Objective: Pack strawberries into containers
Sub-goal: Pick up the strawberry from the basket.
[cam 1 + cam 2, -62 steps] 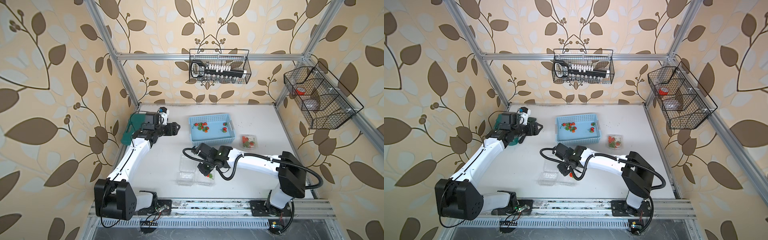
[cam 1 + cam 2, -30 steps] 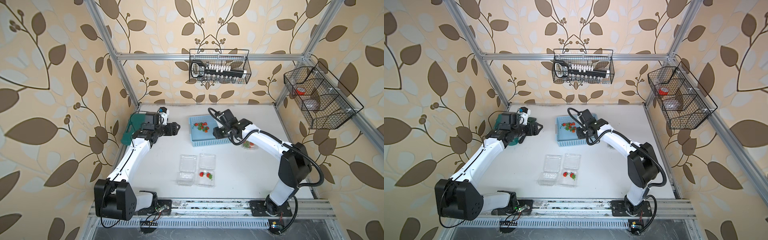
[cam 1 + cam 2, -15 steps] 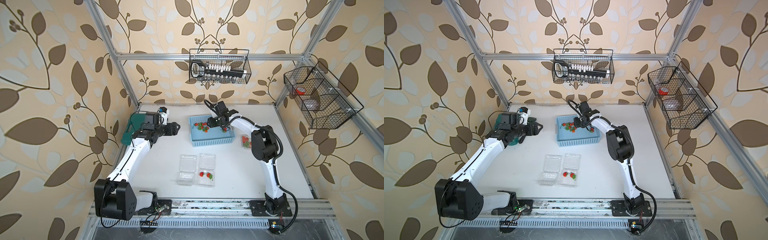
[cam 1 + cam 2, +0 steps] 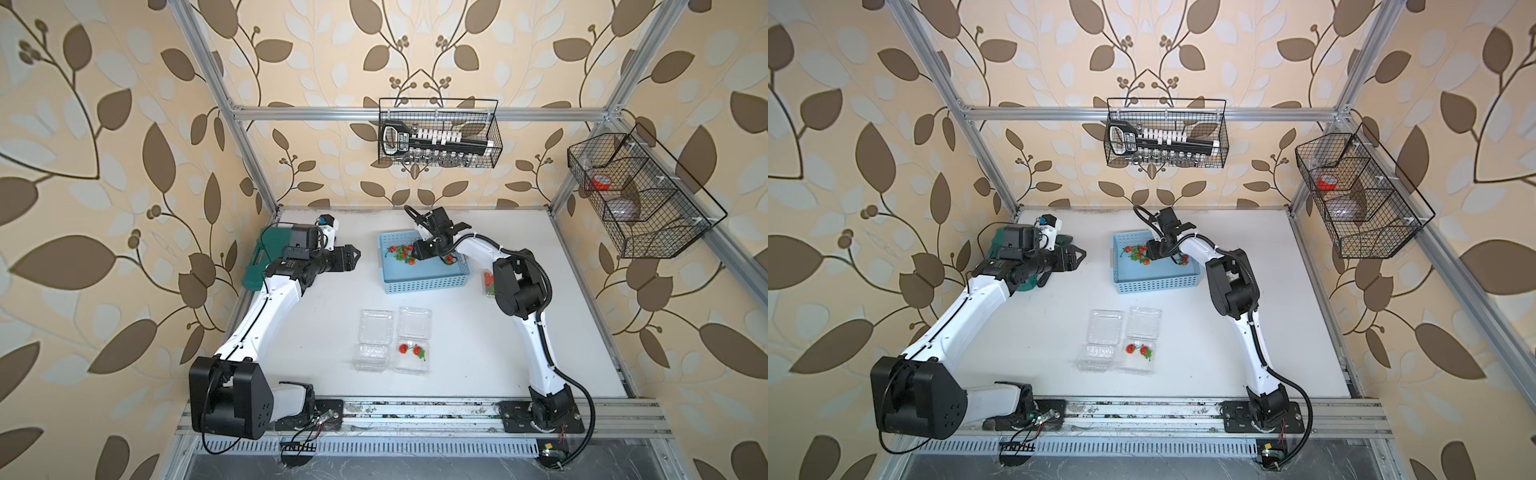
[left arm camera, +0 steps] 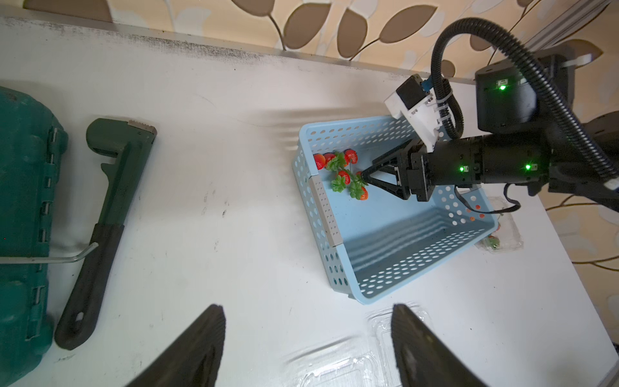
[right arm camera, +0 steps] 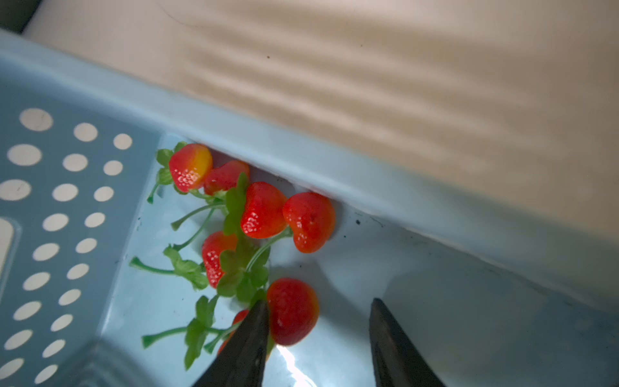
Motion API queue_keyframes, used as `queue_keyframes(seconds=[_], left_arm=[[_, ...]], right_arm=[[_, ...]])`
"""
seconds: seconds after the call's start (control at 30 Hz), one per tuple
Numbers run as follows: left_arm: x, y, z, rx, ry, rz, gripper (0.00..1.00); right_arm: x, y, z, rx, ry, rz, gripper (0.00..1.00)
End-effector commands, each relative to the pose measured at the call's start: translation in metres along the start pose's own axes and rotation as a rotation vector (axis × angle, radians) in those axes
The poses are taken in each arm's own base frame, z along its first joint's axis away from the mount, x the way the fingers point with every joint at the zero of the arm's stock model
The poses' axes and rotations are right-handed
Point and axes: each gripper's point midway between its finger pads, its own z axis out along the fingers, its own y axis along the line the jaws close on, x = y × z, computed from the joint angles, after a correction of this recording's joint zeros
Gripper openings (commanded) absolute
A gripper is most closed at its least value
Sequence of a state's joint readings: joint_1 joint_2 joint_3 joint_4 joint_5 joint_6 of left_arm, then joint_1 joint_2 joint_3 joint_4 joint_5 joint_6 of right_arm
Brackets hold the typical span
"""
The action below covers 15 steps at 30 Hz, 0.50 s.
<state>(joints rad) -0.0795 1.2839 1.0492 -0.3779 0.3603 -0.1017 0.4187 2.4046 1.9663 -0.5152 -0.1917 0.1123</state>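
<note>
Several red strawberries [image 6: 261, 211] with green caps lie bunched in a corner of the light blue basket [image 4: 424, 282]. My right gripper [image 6: 320, 301] is down inside it and open. One strawberry [image 6: 291, 311] lies between its fingers, against one finger and apart from the other. Two clear containers stand open near the table's front: one [image 4: 374, 340] is empty, the other [image 4: 413, 361] holds two strawberries [image 4: 409, 349]. A third container [image 4: 487, 282] with berries sits beside the basket, partly behind the right arm. My left gripper [image 5: 307, 306] hangs open and empty over bare table left of the basket.
A dark green tool case [image 4: 262, 257] lies at the back left with a dark pipe wrench [image 5: 110, 187] and a metal hex key [image 5: 50, 258] beside it. Wire baskets hang on the back wall [image 4: 438, 133] and the right wall [image 4: 636, 195].
My right arm swung from the front container back to the blue basket and lowered its gripper among the berries, jaws widening a little. The left arm has not moved.
</note>
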Motion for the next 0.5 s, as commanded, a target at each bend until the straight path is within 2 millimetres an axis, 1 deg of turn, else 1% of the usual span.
queue_keyframes(seconds=[0.0,0.23,0.33,0.47], left_arm=[[-0.002,-0.005,0.0,0.02,-0.01,0.031,0.79],[-0.003,-0.006,0.0,0.021,-0.009,0.03,0.8],[-0.002,-0.006,0.0,0.021,-0.01,0.031,0.8],[-0.003,-0.005,-0.001,0.018,-0.012,0.033,0.79]], right_arm=[[0.004,0.002,0.011,-0.003,0.023,-0.022,0.49],[0.005,0.011,0.017,-0.004,0.028,-0.055,0.49],[0.007,0.012,0.023,0.001,0.037,-0.064,0.47],[0.005,0.014,0.026,-0.003,0.031,-0.068,0.43]])
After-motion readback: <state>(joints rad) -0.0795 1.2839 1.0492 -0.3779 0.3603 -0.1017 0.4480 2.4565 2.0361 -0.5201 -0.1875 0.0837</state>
